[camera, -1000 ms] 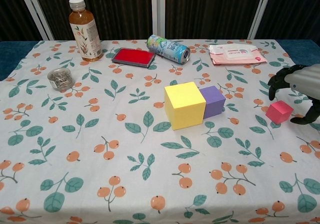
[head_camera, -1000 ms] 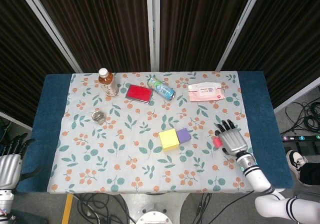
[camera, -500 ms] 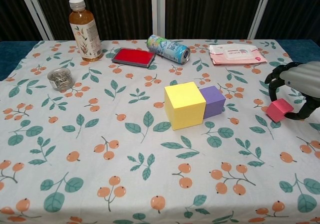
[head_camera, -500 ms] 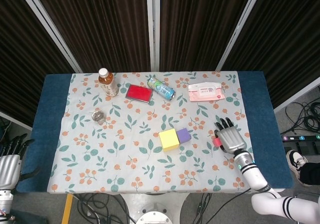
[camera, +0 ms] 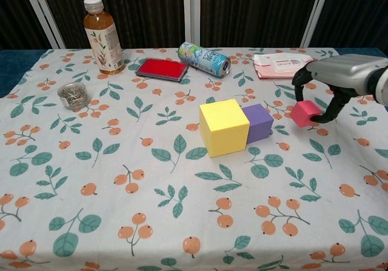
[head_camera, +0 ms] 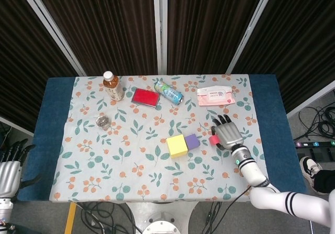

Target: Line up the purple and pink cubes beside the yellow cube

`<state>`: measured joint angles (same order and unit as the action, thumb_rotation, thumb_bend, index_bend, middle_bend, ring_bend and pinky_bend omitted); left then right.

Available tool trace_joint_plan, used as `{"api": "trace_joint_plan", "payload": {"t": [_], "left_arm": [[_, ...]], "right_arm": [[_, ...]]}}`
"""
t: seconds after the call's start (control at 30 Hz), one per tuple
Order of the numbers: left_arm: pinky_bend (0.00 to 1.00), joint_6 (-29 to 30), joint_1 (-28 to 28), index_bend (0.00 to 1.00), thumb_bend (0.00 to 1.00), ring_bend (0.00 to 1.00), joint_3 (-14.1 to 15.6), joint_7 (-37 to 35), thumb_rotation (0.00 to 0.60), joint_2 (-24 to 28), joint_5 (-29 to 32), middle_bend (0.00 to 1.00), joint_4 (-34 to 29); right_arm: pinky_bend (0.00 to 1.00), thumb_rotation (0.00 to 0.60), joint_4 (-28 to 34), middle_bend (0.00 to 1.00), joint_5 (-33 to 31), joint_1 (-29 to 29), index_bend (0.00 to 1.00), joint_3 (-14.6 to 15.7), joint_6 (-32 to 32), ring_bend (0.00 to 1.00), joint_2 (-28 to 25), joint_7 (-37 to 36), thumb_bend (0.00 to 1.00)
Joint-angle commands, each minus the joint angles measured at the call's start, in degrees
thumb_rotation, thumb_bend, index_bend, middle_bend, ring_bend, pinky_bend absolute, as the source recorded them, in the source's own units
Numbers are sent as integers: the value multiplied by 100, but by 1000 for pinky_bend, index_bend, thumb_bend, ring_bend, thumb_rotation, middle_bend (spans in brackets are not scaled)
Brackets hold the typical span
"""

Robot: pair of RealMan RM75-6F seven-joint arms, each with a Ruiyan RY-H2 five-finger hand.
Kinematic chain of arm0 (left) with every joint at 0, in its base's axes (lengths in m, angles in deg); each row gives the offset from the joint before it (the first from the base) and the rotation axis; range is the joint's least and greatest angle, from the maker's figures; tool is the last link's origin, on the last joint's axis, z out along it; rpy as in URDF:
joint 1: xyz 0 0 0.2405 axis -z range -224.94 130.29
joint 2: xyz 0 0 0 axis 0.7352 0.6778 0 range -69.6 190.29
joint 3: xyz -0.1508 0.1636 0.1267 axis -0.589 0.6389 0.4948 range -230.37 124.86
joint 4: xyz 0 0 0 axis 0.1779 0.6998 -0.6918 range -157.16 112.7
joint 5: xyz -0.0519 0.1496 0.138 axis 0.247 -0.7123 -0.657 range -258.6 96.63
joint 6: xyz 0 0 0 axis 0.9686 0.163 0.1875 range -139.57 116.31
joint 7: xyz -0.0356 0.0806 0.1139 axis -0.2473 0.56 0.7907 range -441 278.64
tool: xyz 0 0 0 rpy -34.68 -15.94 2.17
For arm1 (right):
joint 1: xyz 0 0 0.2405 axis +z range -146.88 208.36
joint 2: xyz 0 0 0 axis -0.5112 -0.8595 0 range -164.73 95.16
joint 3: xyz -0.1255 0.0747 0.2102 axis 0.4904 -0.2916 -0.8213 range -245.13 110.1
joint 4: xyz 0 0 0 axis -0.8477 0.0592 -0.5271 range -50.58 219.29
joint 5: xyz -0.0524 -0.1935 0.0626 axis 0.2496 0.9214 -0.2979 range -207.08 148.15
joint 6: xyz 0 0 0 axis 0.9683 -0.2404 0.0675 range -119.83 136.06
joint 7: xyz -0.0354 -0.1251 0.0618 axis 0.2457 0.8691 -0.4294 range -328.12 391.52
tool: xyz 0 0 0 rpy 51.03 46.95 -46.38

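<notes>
Right hand (camera: 330, 83) pinching pink cube (camera: 304, 113), small gap to purple cube (camera: 259, 122).

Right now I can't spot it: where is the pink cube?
The pink cube is held in the right hand, just right of the purple cube, on the table's right side.

Yellow cube (camera: 223, 126), purple cube (camera: 259, 122), pink cube (camera: 304, 113); white tablecloth (camera: 157, 198), seemingly orange-berried, green-leaved.
</notes>
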<state>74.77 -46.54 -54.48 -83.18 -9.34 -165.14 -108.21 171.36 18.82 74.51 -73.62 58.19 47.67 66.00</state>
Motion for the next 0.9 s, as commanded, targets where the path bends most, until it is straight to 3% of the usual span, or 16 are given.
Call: {"api": "trace_joint_plan", "payload": {"t": [0.03, 0.47, 0.9], "left_arm": [[127, -5, -2, 250, 31, 93, 1, -3, 600, -3, 8, 184, 5], [127, -40, -27, 250, 30, 93, 10, -59, 600, -25, 71, 184, 74], [127, -39, -31, 250, 30, 93, 13, -75, 600, -33, 62, 183, 92]], "right_arm": [[0, 600, -96, 141, -383, 280, 539, -134, -150, 0, 270, 216, 238], [0, 600, -388, 134, -862, 644, 530, -81, -75, 0, 604, 495, 238], [0, 600, -533, 131, -940, 759, 524, -13, -70, 0, 789, 408, 238]]}}
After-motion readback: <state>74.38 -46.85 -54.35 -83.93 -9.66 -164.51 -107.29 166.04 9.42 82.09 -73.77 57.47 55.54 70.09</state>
